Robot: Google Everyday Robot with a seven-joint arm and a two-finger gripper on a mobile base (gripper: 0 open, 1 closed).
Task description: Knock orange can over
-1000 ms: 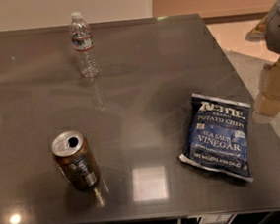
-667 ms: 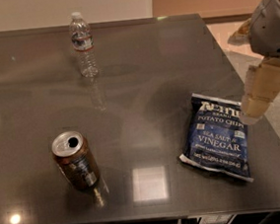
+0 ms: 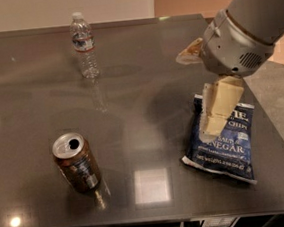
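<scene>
Orange can [image 3: 76, 163], a smooth metal cylinder, stands upright on the glossy dark table [image 3: 144, 85]. Blocky cream gripper [image 3: 214, 121] hangs over the crinkly chip bag [image 3: 231, 149], spread wide open.

On the tabletop [image 3: 144, 85] I saw the orange can [image 3: 76, 164] standing near the front left, with the water bottle [image 3: 84, 45] upright well behind it, toward the far edge. The chip bag [image 3: 228, 150] lay flat at the right. My end effector [image 3: 214, 121] hung over the bag's upper left part, well apart from the can.
</scene>
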